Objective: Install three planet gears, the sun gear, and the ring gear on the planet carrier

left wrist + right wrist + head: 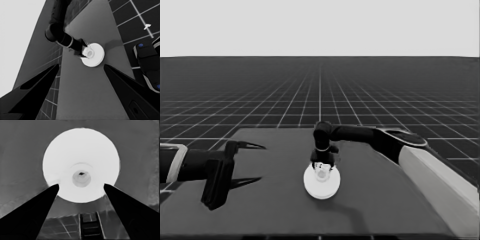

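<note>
At the left edge of the head view my left gripper (248,162) waited over the table's (260,210) left end, its fingers spread wide apart with nothing between them.

Moving toward the centre of the frame, the only white part I could see was the larger round part (321,184), lying flat just below the middle of the picture. I saw no loose gears and no smaller round part, so I judged they sat beneath it and that the last step, seating the top piece, was in hand or just done.

My right gripper (322,169) stood directly over that part, pointing down at its central hub. In the right wrist view its fingers (35,212) straddled the lower rim of the disc (81,160), spread to either side and clamping nothing.

Next I reckoned I should lift the right arm (360,134) straight up, clear of the hub, before swinging it back toward the lower right of the frame.

There was bare table on every side of the stack, and the table's edges lay well away from it.
</note>
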{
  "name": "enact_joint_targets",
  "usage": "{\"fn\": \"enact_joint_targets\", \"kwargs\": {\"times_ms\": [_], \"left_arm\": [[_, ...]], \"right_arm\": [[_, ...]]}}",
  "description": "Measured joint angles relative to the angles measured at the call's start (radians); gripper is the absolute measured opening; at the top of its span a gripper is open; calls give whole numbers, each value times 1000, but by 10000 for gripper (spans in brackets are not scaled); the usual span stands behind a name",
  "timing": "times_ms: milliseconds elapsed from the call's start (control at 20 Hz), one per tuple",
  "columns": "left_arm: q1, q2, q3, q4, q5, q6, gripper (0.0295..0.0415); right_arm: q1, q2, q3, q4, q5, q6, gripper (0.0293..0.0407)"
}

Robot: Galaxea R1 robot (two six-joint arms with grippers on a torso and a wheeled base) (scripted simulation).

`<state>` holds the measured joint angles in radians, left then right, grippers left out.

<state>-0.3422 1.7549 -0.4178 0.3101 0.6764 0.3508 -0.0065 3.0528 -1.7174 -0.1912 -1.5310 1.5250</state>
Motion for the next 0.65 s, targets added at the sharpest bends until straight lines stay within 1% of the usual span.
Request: {"fn": "enact_joint_targets", "kwargs": {"times_ms": [50,150,400,450,500,550,650], "left_arm": [[0,0,0,0,0,0,385],[0,0,0,0,0,0,385],[0,0,0,0,0,0,385],[0,0,0,0,0,0,385],[0,0,0,0,0,0,385],[0,0,0,0,0,0,385],[0,0,0,0,0,0,385]], "right_arm": [[16,-1,6,14,-3,-72,385],[31,-2,10,27,-5,-140,385],[37,-3,12,33,-5,-174,385],[58,-174,318,50,-29,-49,385],[77,-281,461,68,-36,-8,385],[89,-341,532,80,-37,5,385],[102,-394,591,92,-37,10,385]]}}
